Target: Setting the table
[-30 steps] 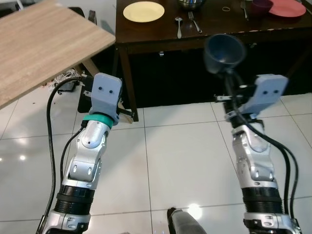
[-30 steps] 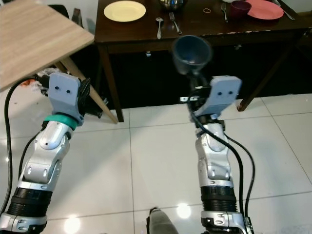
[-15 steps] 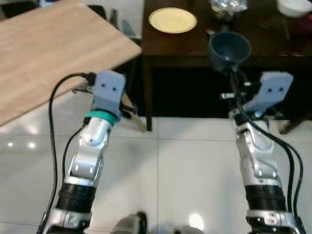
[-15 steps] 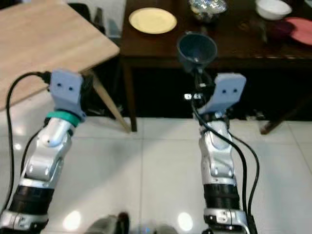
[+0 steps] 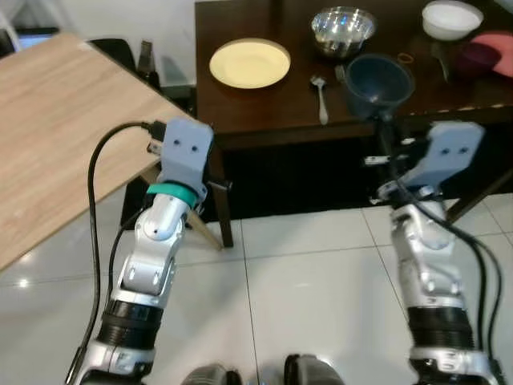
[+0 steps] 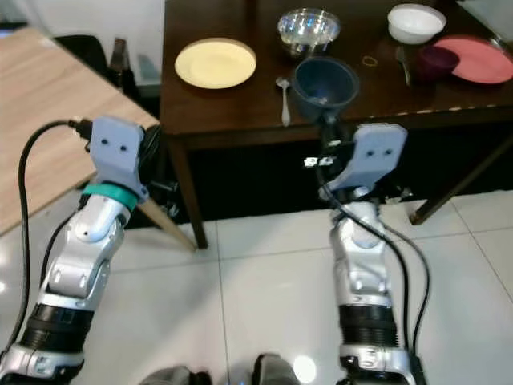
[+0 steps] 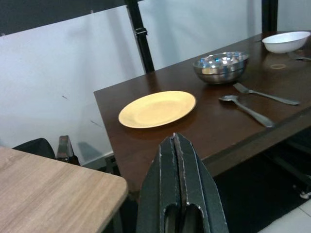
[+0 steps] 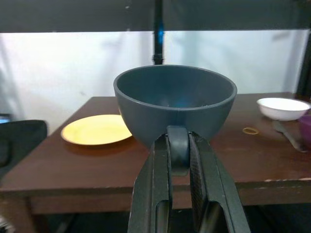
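The left gripper point(image 7: 179, 160) was clenched on nothing, fingers pressed together, raised before the near left corner of the dark table point(image 5: 264, 112), beside the wooden table point(image 5: 56, 136) on the left. The right gripper point(image 8: 178, 150) was clamped low on the near side of a dark blue bowl point(image 5: 378, 83), held upright, mouth up, in the air over the table's near edge. Just left of the bowl a spoon point(image 5: 320, 95) lay with its long axis running near to far, and in the left wrist view a fork point(image 7: 265, 94) lay beside it. Farther left sat a yellow plate point(image 5: 249, 63). Beyond stood a steel bowl point(image 5: 343, 28), and to the right a white bowl point(image 5: 452, 18), a maroon bowl point(image 5: 474, 58) and a pink plate point(image 6: 483, 58).
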